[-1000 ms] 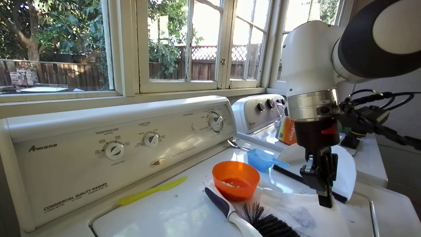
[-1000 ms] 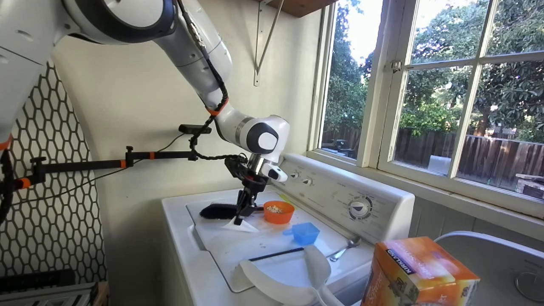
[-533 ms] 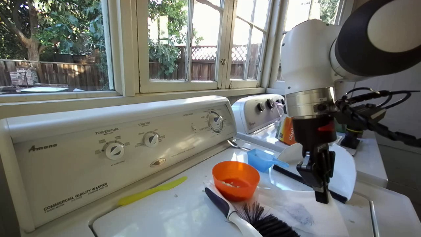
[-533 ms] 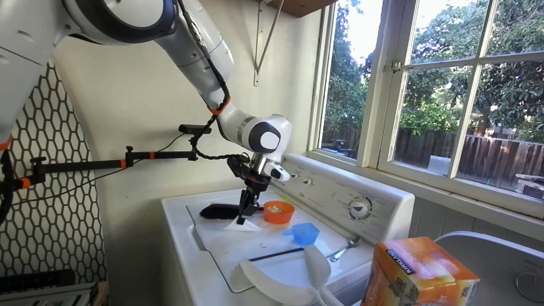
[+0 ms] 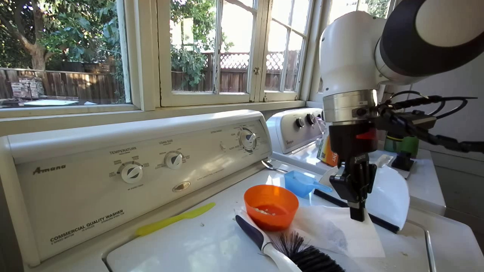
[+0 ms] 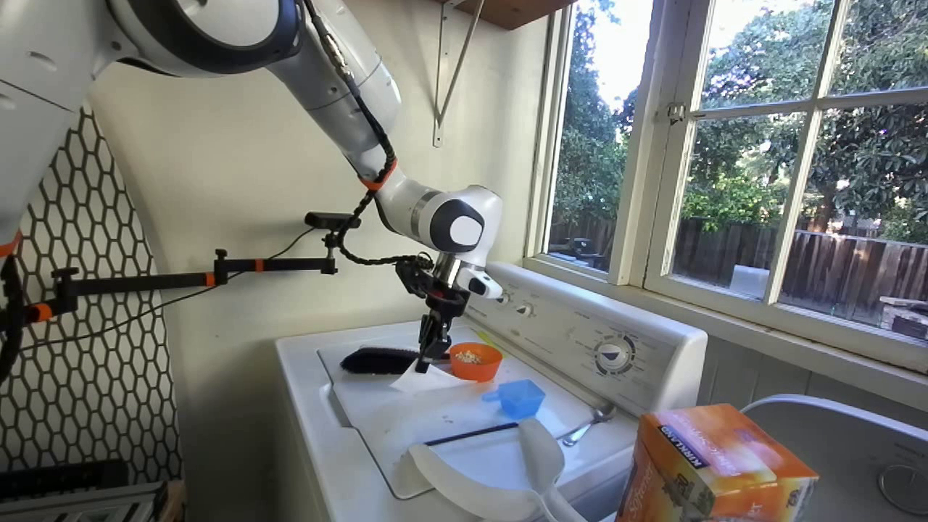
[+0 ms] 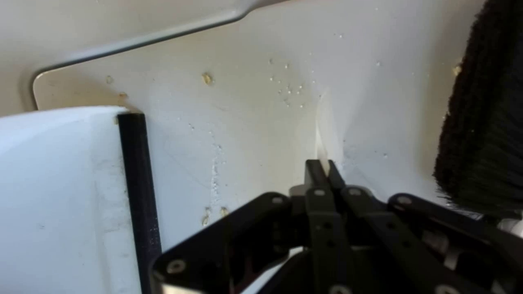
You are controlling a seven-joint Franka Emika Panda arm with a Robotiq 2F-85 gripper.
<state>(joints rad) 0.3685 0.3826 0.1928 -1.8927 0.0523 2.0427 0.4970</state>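
In an exterior view, far left on the glossy white washer top: a yellow-green utensil, flat, elongated, knife-shaped. Next: a brush, its smooth handle white and dark, its bristles black and coarse. Just behind the handle: an orange bowl, round, flared and smooth-walled, containing pale, irregular crumbs. Beyond the bowl: a blue scoop, translucent, box-shaped, with a tapered handle. Right of the bowl: a white sheet, thin, with a greyish patch; material not determinable. The claw has its narrow black fingers together, clamped on the edge of the sheet; that edge stands raised, and the sheet slopes from it toward the washer top. Rightmost, behind the claw: a dustpan, white, smooth, rounded, with a straight black lip.
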